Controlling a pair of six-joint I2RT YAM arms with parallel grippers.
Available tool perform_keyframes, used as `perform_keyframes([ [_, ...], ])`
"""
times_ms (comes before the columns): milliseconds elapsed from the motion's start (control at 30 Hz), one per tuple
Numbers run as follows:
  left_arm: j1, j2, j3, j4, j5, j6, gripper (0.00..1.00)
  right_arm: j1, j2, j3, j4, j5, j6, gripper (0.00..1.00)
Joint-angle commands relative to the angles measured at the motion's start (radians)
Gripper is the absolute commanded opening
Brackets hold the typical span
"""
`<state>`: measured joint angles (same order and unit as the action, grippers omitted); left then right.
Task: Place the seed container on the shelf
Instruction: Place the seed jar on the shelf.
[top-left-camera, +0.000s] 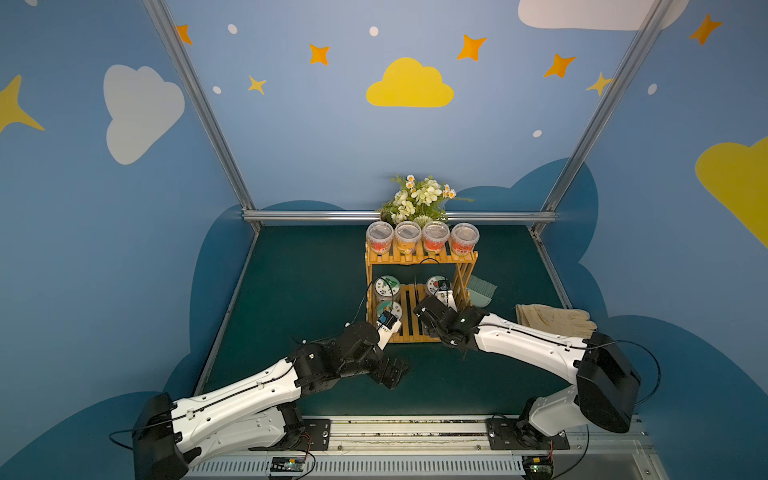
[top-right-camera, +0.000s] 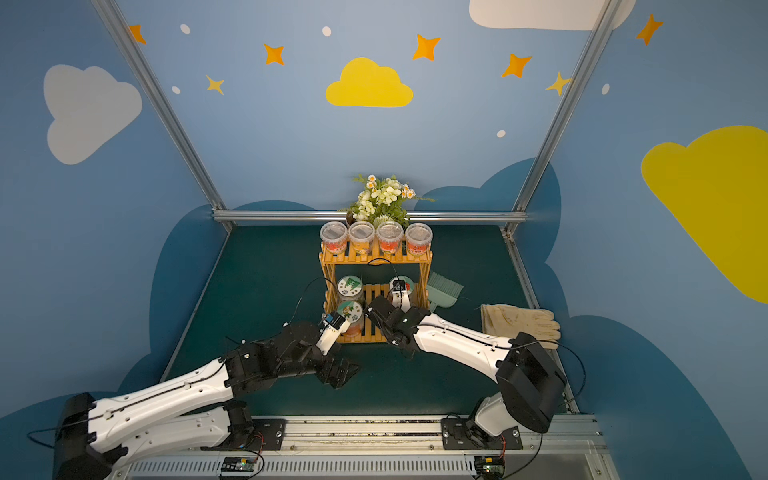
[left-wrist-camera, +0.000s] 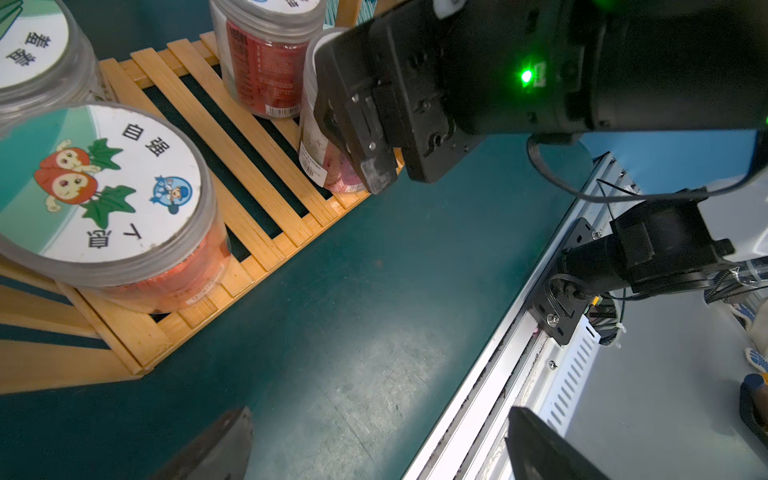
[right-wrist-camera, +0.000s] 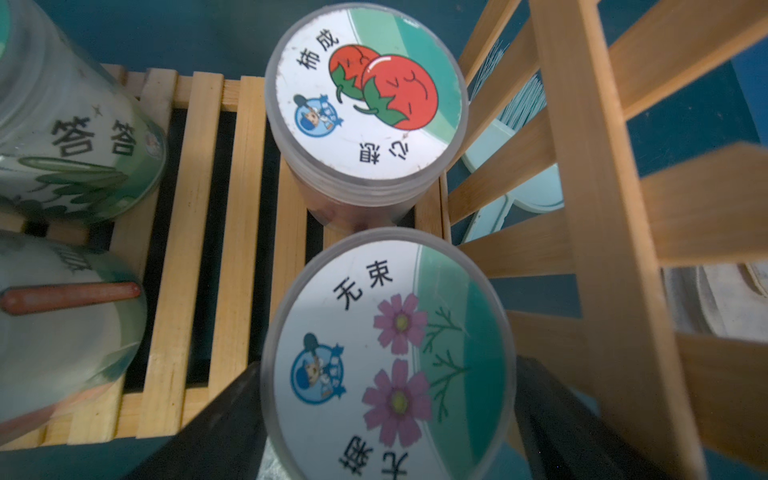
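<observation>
My right claw (right-wrist-camera: 386, 374) is closed partway round the seed container (right-wrist-camera: 395, 324), the jar with pink flowers on its lid, with a black finger (right-wrist-camera: 224, 419) snug against either side. The jar stands upright at the front right corner of the lower tier of the shelf (top-left-camera: 409, 320), its base on the slats, just in front of the tomato-lid jar (right-wrist-camera: 365, 112). My left claw (top-left-camera: 390, 372) hangs wide open and empty over the green table (left-wrist-camera: 374, 311), near the shelf's front edge
</observation>
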<state>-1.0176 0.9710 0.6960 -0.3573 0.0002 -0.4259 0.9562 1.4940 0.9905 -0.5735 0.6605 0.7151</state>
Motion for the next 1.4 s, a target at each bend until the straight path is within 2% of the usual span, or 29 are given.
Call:
perform_keyframes([
  [0,-0.004,0.006,0.039,-0.01,-0.005,0.019,1.0,-0.01,0.009,-0.001,0.017,0.014,-0.017,0.86],
  [300,-0.004,-0.004,0.035,-0.005,-0.023,0.014,1.0,-0.013,0.012,0.002,0.029,0.025,-0.039,0.89],
  [633,-0.004,0.008,0.039,-0.006,-0.014,0.016,1.0,0.001,0.001,0.037,-0.033,0.042,-0.057,0.98],
  [1233,-0.003,-0.062,0.034,-0.019,-0.076,0.014,1.0,0.063,-0.123,0.112,-0.217,0.075,0.008,0.98],
  [1367,-0.002,-0.087,0.016,-0.014,-0.088,0.0,1.0,0.073,-0.144,0.119,-0.196,0.048,-0.035,0.98],
])
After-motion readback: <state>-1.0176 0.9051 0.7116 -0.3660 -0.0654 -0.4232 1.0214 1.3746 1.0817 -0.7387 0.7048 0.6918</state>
